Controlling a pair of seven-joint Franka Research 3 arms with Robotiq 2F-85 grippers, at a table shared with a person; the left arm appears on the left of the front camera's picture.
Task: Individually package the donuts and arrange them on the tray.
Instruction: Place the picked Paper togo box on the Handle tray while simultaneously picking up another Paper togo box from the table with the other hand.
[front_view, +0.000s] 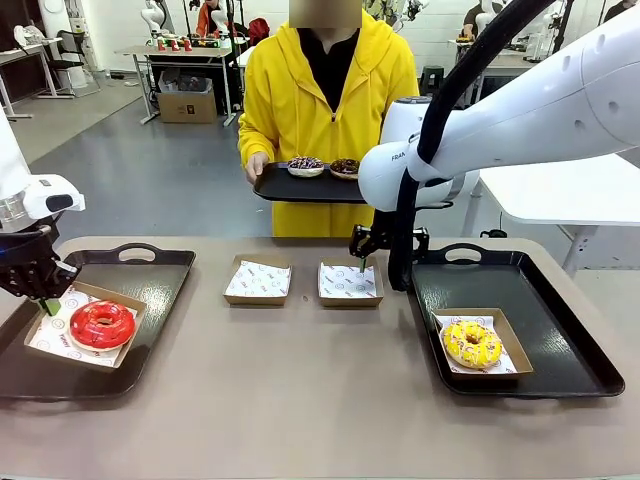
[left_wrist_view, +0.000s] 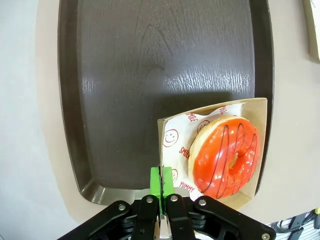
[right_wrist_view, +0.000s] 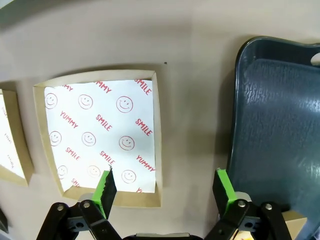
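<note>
A glossy red donut (front_view: 101, 324) (left_wrist_view: 227, 156) lies in a paper-lined cardboard box (front_view: 50, 335) (left_wrist_view: 172, 135) on the left tray (front_view: 150, 300). My left gripper (front_view: 45, 300) (left_wrist_view: 161, 182) is shut on that box's side wall. On the right tray (front_view: 560, 330) a yellow sprinkled donut (front_view: 472, 343) rests in its own box. Above the near right edge of an empty box (front_view: 349, 282) (right_wrist_view: 100, 135) my right gripper (front_view: 362, 262) (right_wrist_view: 164, 187) hangs open, its fingers either side of the box's wall. A person holds a dark tray (front_view: 290, 187) with a pale-sprinkled dark donut (front_view: 305, 165) and a chocolate donut (front_view: 344, 167).
A second empty lined box (front_view: 258, 279) (right_wrist_view: 10, 145) sits mid-table, left of the first. The right tray (right_wrist_view: 280, 125) lies close beside my right gripper. Bare tabletop (front_view: 300, 400) stretches along the near side between the two trays.
</note>
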